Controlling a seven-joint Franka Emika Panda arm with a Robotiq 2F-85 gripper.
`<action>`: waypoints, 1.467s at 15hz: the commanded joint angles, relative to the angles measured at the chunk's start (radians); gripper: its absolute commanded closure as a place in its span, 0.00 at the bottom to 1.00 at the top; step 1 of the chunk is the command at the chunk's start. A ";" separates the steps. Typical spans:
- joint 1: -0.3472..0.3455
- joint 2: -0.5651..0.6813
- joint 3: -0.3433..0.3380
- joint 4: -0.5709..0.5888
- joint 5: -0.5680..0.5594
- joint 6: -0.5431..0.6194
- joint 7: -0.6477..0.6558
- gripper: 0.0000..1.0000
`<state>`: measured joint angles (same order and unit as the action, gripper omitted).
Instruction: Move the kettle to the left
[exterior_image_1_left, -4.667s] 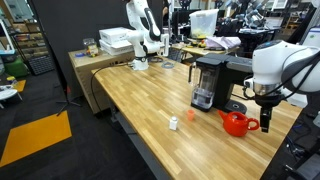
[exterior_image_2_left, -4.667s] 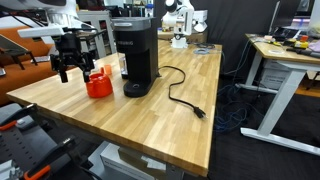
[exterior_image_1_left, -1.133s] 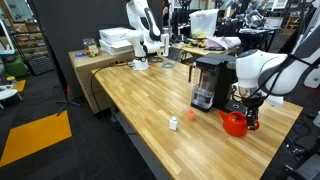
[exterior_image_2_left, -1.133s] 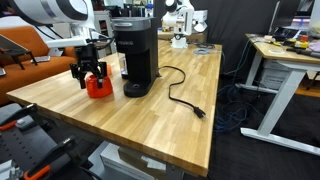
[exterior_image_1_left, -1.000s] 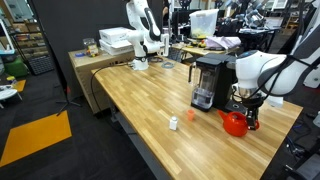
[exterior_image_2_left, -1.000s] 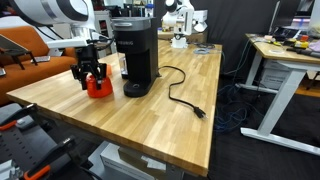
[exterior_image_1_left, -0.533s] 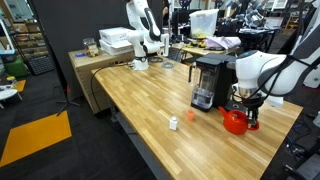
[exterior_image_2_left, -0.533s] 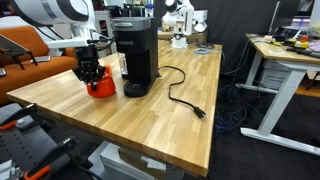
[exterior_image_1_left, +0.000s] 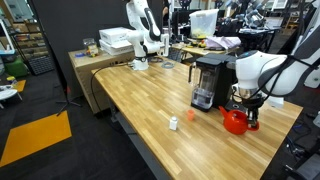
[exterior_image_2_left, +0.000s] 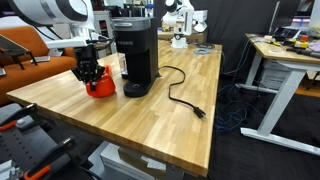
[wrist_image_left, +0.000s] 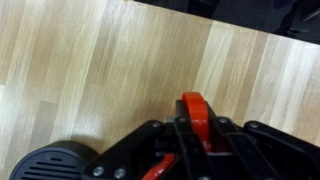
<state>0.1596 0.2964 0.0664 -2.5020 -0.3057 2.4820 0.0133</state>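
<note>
The small red-orange kettle (exterior_image_1_left: 235, 123) (exterior_image_2_left: 99, 87) stands on the wooden table beside the black coffee machine (exterior_image_1_left: 207, 80) (exterior_image_2_left: 133, 57) in both exterior views. My gripper (exterior_image_1_left: 245, 104) (exterior_image_2_left: 89, 70) is lowered at its side and is shut on the looped handle. From the wrist camera the red handle (wrist_image_left: 193, 112) rises between my black fingers (wrist_image_left: 170, 140), which press it from both sides. The kettle's body is mostly hidden under the gripper there.
A black power cable (exterior_image_2_left: 180, 95) runs from the coffee machine across the table (exterior_image_2_left: 170, 130). A tiny white object (exterior_image_1_left: 173, 123) lies toward the table's front edge. The machine's round base (wrist_image_left: 45, 165) shows at the wrist view's lower left. Other desks and robots stand behind.
My fingers have closed onto the kettle's handle over the last second. Before that, the arm moved down and sideways to the kettle, which has stayed in place.
</note>
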 joint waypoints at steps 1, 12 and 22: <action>0.002 -0.034 0.020 -0.036 0.005 0.018 -0.021 0.96; 0.053 -0.097 0.104 -0.051 0.022 -0.020 -0.011 0.96; 0.179 -0.041 0.183 0.120 0.001 -0.145 0.070 0.96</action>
<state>0.3166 0.2252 0.2406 -2.4456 -0.3018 2.4077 0.0646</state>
